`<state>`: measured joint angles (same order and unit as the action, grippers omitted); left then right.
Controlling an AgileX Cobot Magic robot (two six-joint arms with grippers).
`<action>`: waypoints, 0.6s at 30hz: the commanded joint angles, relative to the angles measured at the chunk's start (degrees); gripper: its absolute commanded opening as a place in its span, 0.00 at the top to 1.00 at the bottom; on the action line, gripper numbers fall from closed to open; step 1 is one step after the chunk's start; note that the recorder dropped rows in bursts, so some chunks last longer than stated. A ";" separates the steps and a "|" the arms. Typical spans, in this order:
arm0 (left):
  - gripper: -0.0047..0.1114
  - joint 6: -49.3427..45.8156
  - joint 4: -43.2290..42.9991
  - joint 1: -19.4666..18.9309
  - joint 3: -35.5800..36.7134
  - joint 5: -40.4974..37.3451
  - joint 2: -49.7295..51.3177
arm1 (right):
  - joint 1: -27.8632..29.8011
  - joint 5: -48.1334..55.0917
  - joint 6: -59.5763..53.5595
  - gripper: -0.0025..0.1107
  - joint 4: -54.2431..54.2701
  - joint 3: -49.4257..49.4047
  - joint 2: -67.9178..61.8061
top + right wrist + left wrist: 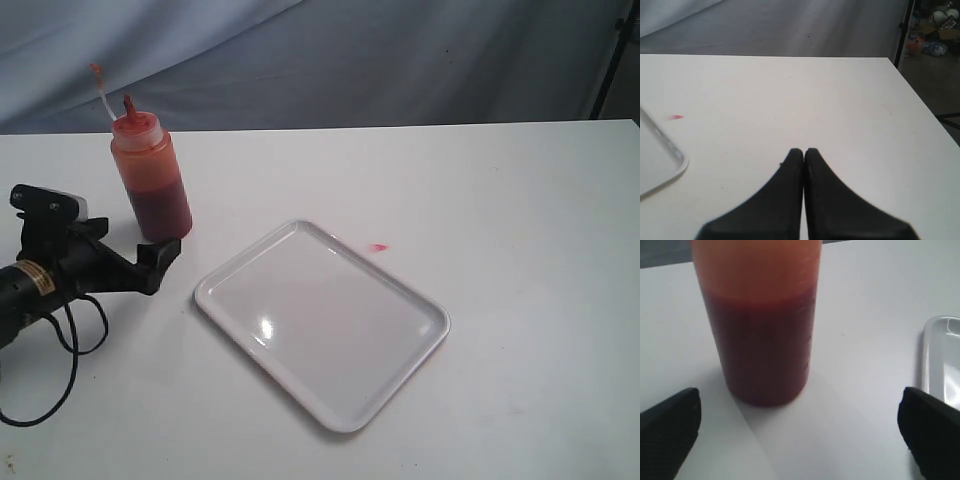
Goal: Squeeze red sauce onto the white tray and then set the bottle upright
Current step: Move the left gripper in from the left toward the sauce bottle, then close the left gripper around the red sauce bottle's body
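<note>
Left wrist view: slide left gripper [800, 429], jaws wide apart, straight around bottle [760, 340] standing up near white tray [322, 322]. Pinch the middle gently, no tipping. Right gripper [804, 156] pinched tight, empty.

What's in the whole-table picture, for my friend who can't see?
A sauce bottle stands upright on a white table, the open left gripper beside it, not holding it. A white tray lies nearby, with a small red smear on the table past its rim.
</note>
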<state>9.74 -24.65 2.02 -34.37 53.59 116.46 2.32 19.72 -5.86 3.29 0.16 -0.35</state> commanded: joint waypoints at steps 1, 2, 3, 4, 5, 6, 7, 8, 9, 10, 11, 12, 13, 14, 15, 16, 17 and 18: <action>0.06 -4.20 4.83 0.17 0.07 5.89 2.63 | -0.22 -0.15 0.32 0.98 0.33 -0.16 0.35; 0.06 -4.21 5.35 0.17 0.07 7.66 3.48 | -0.22 -0.15 0.32 0.98 0.33 -0.16 0.35; 0.06 -4.32 5.74 0.17 0.07 9.49 4.45 | -0.22 -0.15 0.32 0.98 0.33 -0.16 0.35; 0.06 -4.32 5.74 0.17 -0.19 12.79 6.46 | -0.22 -0.15 0.32 0.98 0.33 -0.16 0.35; 0.06 -4.32 5.74 0.17 -0.76 13.37 7.69 | -0.22 -0.15 0.32 0.98 0.33 -0.16 0.35; 0.06 -4.46 5.74 0.17 -2.49 13.38 9.89 | -0.22 -0.15 0.32 0.98 0.33 -0.16 0.35; 0.06 -4.46 5.74 0.17 -3.66 13.38 11.09 | -0.22 -0.15 0.32 0.98 0.33 -0.16 0.35; 0.06 -4.46 5.74 0.17 -5.88 13.38 13.18 | -0.22 -0.15 0.32 0.98 0.33 -0.16 0.35; 0.06 -4.46 5.64 0.17 -6.59 13.38 13.98 | -0.22 -0.15 0.32 0.98 0.33 -0.16 0.35; 0.06 -4.46 5.64 0.17 -7.96 13.49 14.96 | -0.22 -0.15 0.32 0.98 0.33 -0.16 0.35; 0.06 -4.46 5.47 0.17 -8.54 13.49 15.25 | -0.22 -0.15 0.32 0.98 0.33 -0.16 0.35; 0.06 -4.46 3.88 0.17 -9.76 13.49 15.67 | -0.22 -0.15 0.32 0.98 0.33 -0.16 0.35; 0.06 -4.46 2.87 0.17 -10.81 13.49 15.76 | -0.22 -0.15 0.32 0.98 0.33 -0.16 0.35; 0.06 -4.46 2.69 0.17 -11.58 13.36 15.76 | -0.22 -0.15 0.32 0.98 0.33 -0.16 0.35; 0.06 -4.23 2.69 0.17 -12.80 12.72 15.76 | -0.22 -0.15 0.32 0.98 0.33 -0.16 0.35; 0.06 -4.23 2.69 0.17 -13.54 11.72 15.76 | -0.22 -0.15 0.32 0.98 0.33 -0.16 0.35; 0.06 -4.07 2.69 0.17 -14.63 9.88 15.79 | -0.22 -0.15 0.32 0.98 0.33 -0.16 0.35; 0.06 -3.78 2.46 0.17 -15.51 8.46 15.79 | -0.22 -0.15 0.32 0.98 0.33 -0.16 0.35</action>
<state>5.32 -21.78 2.02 -48.25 64.47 132.15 2.32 19.72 -5.86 3.29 0.16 -0.35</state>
